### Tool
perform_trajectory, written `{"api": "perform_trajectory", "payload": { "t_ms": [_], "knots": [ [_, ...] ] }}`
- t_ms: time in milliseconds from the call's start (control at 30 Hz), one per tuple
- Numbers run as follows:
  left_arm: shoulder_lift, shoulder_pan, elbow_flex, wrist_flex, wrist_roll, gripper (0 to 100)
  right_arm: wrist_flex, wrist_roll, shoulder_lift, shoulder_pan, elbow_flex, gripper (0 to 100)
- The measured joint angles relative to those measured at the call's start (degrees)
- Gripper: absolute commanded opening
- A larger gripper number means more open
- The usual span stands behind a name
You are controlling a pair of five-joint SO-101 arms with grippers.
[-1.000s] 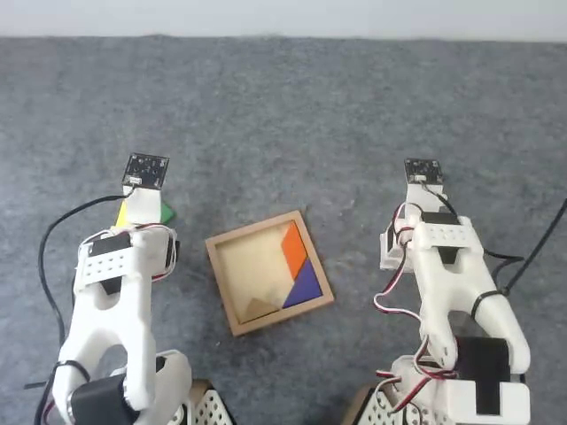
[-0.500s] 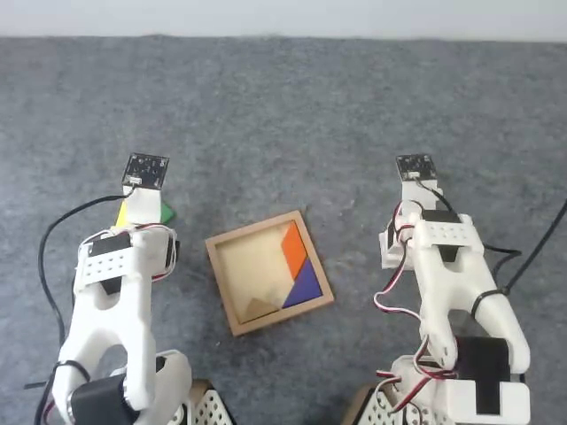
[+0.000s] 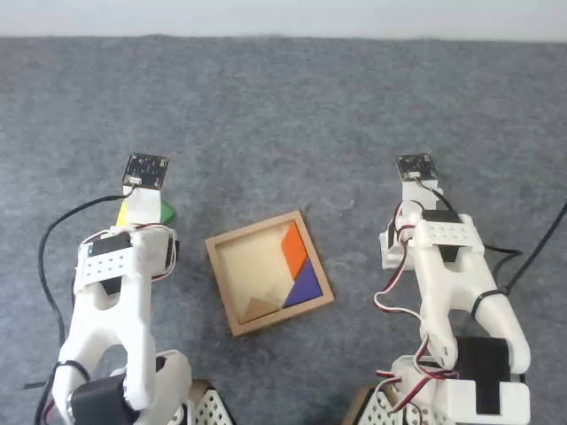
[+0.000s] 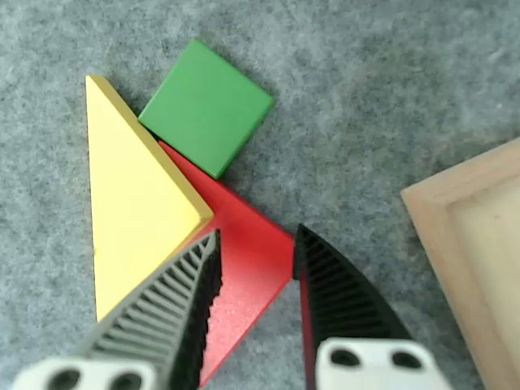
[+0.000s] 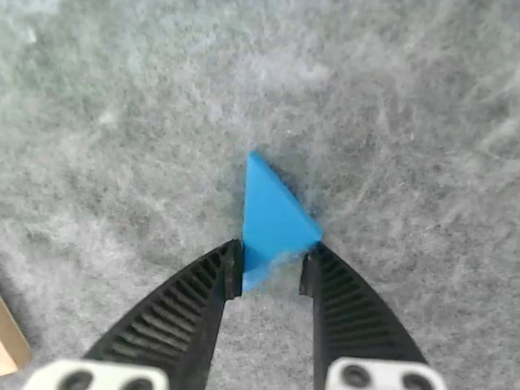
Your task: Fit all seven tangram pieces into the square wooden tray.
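The square wooden tray (image 3: 226, 282) lies between the two arms and holds an orange piece (image 3: 295, 247), a purple piece (image 3: 305, 285) and a wood-coloured triangle (image 3: 259, 308). My left gripper (image 4: 256, 240) hangs open over the red triangle (image 4: 244, 276), whose corner touches the black finger. Beside the red triangle lie the yellow triangle (image 4: 130, 195) and the green square (image 4: 206, 107). The tray's corner (image 4: 459, 219) is close by. My right gripper (image 5: 272, 260) is shut on the small blue triangle (image 5: 272, 215), which rests on the grey mat.
Grey felt mat covers the whole table. Yellow (image 3: 121, 213) and green (image 3: 167, 212) pieces peek out beside the left arm (image 3: 111, 266). The right arm (image 3: 447, 257) stands to the right of the tray. A tray edge (image 5: 10, 341) shows in the right wrist view.
The right arm's wrist has shifted slightly to the left. The left arm and the tray have stayed still.
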Motion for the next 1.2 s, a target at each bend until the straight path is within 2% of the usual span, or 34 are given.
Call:
{"api": "perform_trajectory", "payload": {
  "t_ms": [167,333,500,833,1200],
  "knots": [
    [0.0,0.0,0.0,0.0,0.0,15,0.0,0.0,0.0,0.0,0.0,13.9],
    [0.0,0.0,0.0,0.0,0.0,15,0.0,0.44,0.0,0.0,-0.26,28.0],
    [0.0,0.0,0.0,0.0,0.0,15,0.0,5.01,0.09,-0.18,-3.08,22.0],
    [0.0,0.0,0.0,0.0,0.0,15,0.0,5.8,5.01,-0.18,-3.87,24.2],
    [0.0,0.0,0.0,0.0,0.0,15,3.6,5.89,11.87,-0.18,-11.96,23.1]
  ]
}}
